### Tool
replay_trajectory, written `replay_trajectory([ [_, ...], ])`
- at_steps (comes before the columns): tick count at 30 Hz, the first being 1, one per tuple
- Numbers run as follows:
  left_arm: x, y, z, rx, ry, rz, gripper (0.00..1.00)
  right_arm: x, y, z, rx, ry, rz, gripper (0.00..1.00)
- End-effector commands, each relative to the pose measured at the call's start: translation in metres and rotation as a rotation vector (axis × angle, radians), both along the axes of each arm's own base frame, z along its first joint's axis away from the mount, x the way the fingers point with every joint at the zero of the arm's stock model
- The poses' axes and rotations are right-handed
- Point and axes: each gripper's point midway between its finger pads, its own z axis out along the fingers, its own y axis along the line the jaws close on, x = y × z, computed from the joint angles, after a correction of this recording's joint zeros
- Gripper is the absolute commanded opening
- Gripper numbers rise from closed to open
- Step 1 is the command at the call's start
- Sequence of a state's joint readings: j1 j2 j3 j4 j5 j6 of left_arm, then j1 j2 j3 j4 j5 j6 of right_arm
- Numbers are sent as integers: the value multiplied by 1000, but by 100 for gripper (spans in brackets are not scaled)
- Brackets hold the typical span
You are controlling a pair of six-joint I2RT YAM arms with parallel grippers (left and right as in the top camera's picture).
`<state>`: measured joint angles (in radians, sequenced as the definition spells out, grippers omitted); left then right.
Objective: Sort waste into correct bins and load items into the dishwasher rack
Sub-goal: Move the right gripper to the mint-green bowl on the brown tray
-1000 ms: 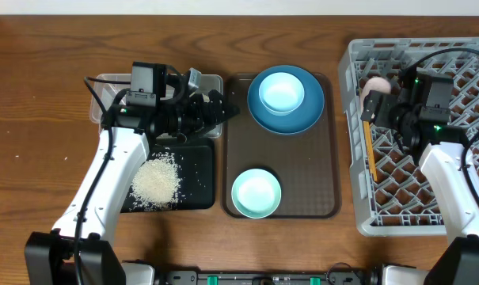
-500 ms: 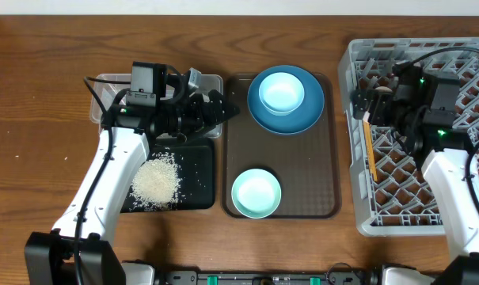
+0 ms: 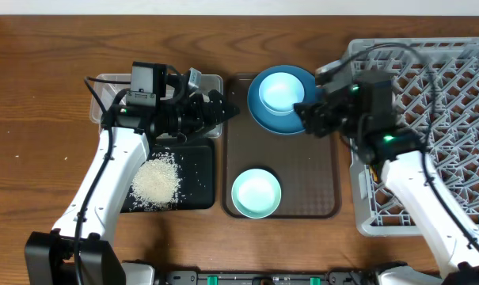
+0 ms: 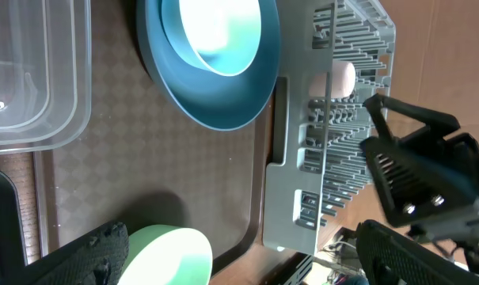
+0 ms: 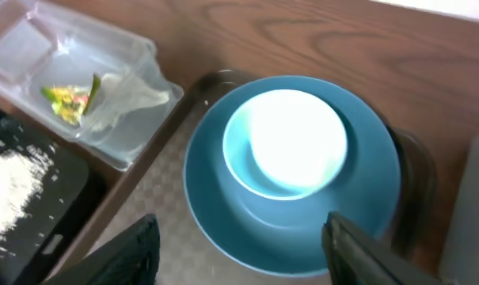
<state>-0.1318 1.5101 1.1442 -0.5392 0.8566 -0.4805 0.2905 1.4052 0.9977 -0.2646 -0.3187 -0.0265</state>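
Observation:
The dark-blue plate (image 3: pixel 304 119) lies at the back of the brown tray with the light-blue saucer (image 3: pixel 280 93) on it. My right gripper (image 3: pixel 309 112) hovers open over the plate's right side. In the right wrist view the plate (image 5: pixel 223 214) and saucer (image 5: pixel 287 142) lie below my right gripper (image 5: pixel 247 253), with nothing between its fingers. The mint-green bowl (image 3: pixel 256 192) sits at the tray's front. My left gripper (image 3: pixel 221 109) is open and empty by the clear tub (image 3: pixel 211 83). The pink cup (image 4: pixel 344 77) rests in the rack (image 3: pixel 429 134). Rice (image 3: pixel 156 180) lies on the black tray (image 3: pixel 198 170).
The clear tub (image 5: pixel 33 39) holds the snack wrapper (image 5: pixel 69 99) and the white napkin (image 5: pixel 136 91). The brown serving tray (image 3: pixel 298 170) lies between the bins and the rack. My right arm (image 3: pixel 413 190) crosses the rack's left side.
My right arm has swung left out of the rack to above the blue plate, leaving the pink cup behind. Its jaws have narrowed a little. The left arm has not moved.

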Motion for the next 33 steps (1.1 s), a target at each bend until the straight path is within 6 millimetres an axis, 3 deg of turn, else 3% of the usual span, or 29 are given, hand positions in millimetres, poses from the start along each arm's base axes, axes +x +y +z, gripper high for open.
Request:
replay_trajectory([
  [1,2,1,2,8,-17,-3,94,5,13,-1,-94,-64,22,63],
  [5,2,1,2,8,-17,-3,94,-5,40,-14,-102,-40,90,64],
  [11,1,-1,3,-14,9,8,94,-22,63,-19,-106,-21,157,69],
  [15,10,4,8,-22,-29,27,94,-47,84,-27,-85,40,257,70],
  [18,21,18,12,-26,-58,69,94,-67,95,-32,-70,94,325,73],
  [22,37,58,13,-24,-68,177,94,-96,109,-38,-44,171,422,76],
  [26,45,113,13,-40,-52,314,94,-126,124,-40,-18,237,518,79],
  [30,43,166,10,-49,-16,455,94,-153,132,-45,-24,300,586,80],
  [33,35,194,5,-56,30,536,94,-174,136,-52,-51,349,627,75],
])
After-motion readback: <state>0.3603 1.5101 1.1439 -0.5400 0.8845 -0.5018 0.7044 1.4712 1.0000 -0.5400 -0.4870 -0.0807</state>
